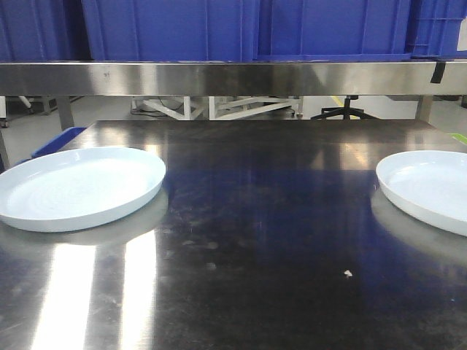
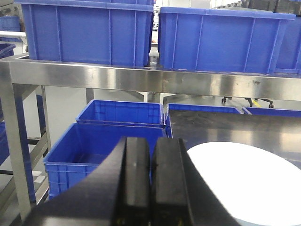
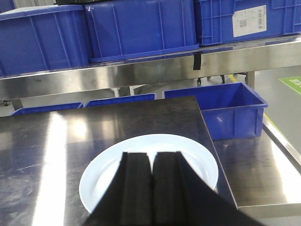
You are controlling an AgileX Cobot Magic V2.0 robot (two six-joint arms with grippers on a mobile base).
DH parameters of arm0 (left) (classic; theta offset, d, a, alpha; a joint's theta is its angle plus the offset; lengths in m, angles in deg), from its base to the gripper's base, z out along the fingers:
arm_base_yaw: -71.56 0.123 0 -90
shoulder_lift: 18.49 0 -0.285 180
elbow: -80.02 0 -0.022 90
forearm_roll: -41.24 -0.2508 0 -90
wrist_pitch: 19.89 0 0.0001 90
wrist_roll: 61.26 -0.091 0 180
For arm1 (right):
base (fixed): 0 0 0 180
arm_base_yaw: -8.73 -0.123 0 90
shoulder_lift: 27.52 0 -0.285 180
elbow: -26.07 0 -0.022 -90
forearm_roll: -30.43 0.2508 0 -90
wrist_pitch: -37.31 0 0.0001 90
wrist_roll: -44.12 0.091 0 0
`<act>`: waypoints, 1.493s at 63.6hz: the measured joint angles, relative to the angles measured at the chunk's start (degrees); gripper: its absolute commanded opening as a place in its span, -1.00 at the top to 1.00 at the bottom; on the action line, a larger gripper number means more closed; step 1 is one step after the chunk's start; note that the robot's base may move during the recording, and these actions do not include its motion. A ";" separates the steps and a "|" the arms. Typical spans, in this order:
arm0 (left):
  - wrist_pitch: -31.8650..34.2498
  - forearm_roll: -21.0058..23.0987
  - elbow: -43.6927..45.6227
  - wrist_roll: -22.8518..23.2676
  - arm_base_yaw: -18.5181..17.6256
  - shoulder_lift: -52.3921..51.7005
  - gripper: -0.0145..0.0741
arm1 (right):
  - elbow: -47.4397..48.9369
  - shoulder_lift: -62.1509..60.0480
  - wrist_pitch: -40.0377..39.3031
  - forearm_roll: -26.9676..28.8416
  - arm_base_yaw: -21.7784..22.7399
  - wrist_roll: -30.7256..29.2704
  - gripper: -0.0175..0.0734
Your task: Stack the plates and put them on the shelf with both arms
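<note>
Two round, shallow, glossy pale bluish-white plates lie flat and well apart on the dark, reflective stainless-steel tabletop: the left plate and the right plate, neither stacked nor touching the other. The left gripper is clenched, its two black fingers pressed flat against each other with nothing between them; the left plate sits lower down, ahead of it and off to its right, clear of the fingers. Ahead of this gripper and to its left, below table level, stand open blue plastic crates. Above and ahead of it runs the stainless-steel shelf, loaded with large blue plastic bins. The right gripper is likewise clenched on nothing, fingers closed seam to seam, and the right plate lies directly under and just ahead of its tips; they do not touch the plate. To this gripper's right and ahead, past the table's edge, sits an open blue plastic tub. A small pale crumb rests on the tabletop between the plates, nearer the right one.
</note>
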 measured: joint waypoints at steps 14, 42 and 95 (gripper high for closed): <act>0.00 1.14 0.98 0.00 -1.38 1.30 0.48 | 0.00 0.00 0.00 0.00 0.00 0.00 0.57; -20.98 -0.26 42.33 0.00 -5.02 49.10 0.48 | 0.00 0.00 0.00 0.00 0.00 0.00 0.57; -38.77 0.01 60.73 -3.45 -5.02 67.76 0.48 | 0.00 0.00 0.00 0.00 0.00 0.00 0.57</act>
